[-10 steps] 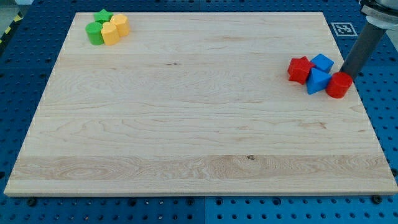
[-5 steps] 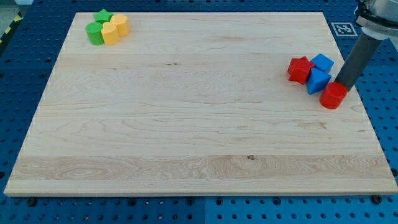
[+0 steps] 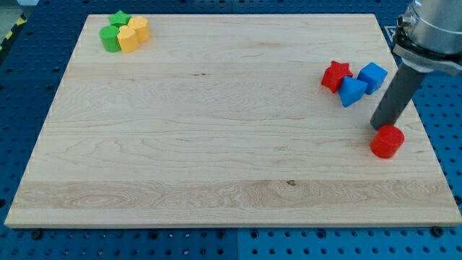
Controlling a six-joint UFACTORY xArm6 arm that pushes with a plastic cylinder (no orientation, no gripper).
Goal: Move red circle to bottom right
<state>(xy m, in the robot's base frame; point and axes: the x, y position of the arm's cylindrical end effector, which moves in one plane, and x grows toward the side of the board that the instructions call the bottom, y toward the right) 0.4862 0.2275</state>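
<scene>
The red circle [image 3: 387, 141] lies on the wooden board [image 3: 216, 130] near its right edge, below the middle height. My tip [image 3: 380, 128] touches the circle's upper left side, with the dark rod rising toward the view's top right. A red star [image 3: 336, 75] and two blue blocks [image 3: 352, 91] [image 3: 373, 76] sit together above and to the left of the tip, apart from the circle.
At the board's top left stand a green star [image 3: 119, 19], a green block [image 3: 110, 38] and two yellow blocks [image 3: 128, 39] [image 3: 138, 28], touching one another. The board's right edge is close to the red circle. A marker tag [image 3: 392, 33] lies off the board, top right.
My tip has moved down and slightly left, pushing the red circle down the board away from the cluster. The red star and a blue block have shifted left.
</scene>
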